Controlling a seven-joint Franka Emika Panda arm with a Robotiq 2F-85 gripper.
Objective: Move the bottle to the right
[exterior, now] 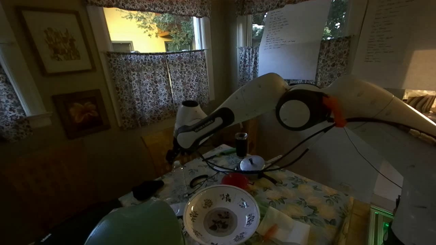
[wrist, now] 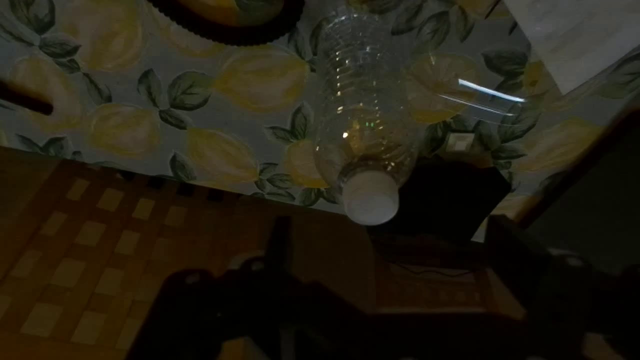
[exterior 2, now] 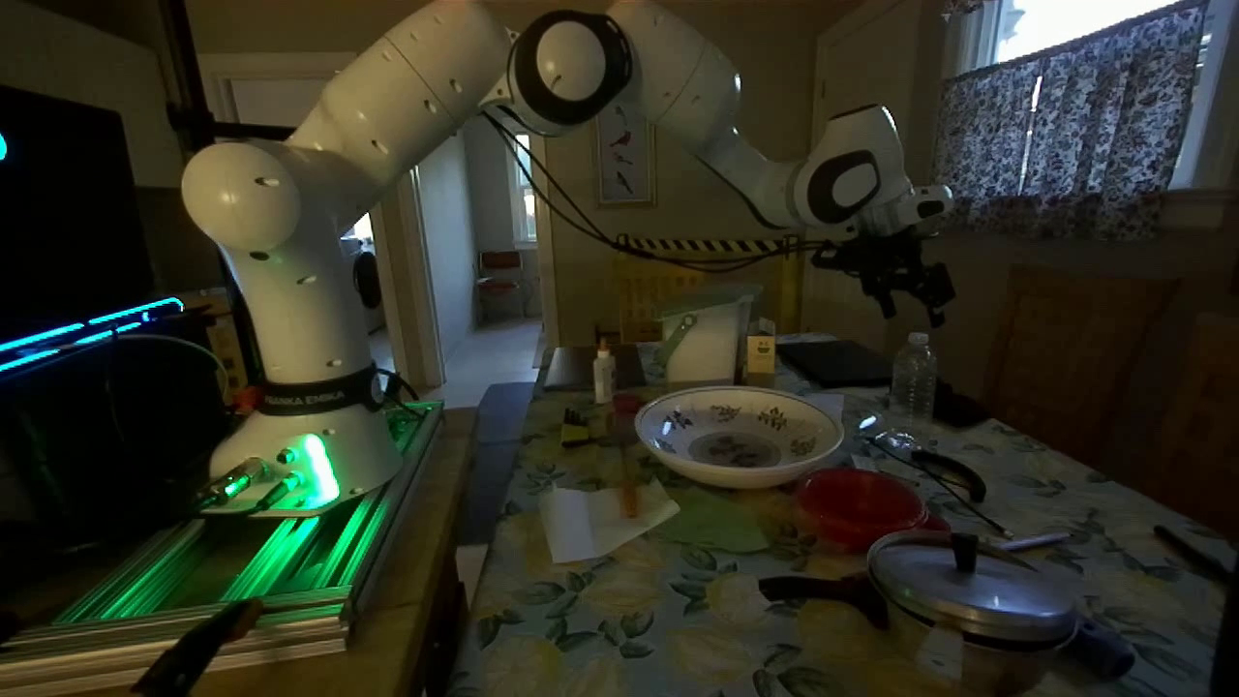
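Observation:
A clear plastic bottle with a white cap stands upright on the flowered tablecloth. It shows in both exterior views (exterior: 179, 177) (exterior 2: 913, 385) and, from above, in the wrist view (wrist: 367, 125). My gripper (exterior 2: 913, 316) is open and empty, pointing down above the bottle's cap with a small gap. It also shows as a dark shape in an exterior view (exterior: 172, 159). In the wrist view the two dark fingers of the gripper (wrist: 389, 235) are wide apart at the bottom. The cap lies just ahead of the space between them, with nothing held.
A large patterned bowl (exterior 2: 740, 397) and a red bowl (exterior 2: 860, 508) stand near the bottle. A lidded pot (exterior 2: 973, 590) is at the table's near end. A dark object (exterior: 147, 189) lies beside the bottle. The table edge (wrist: 235, 192) and a wooden chair (wrist: 90, 250) are close behind.

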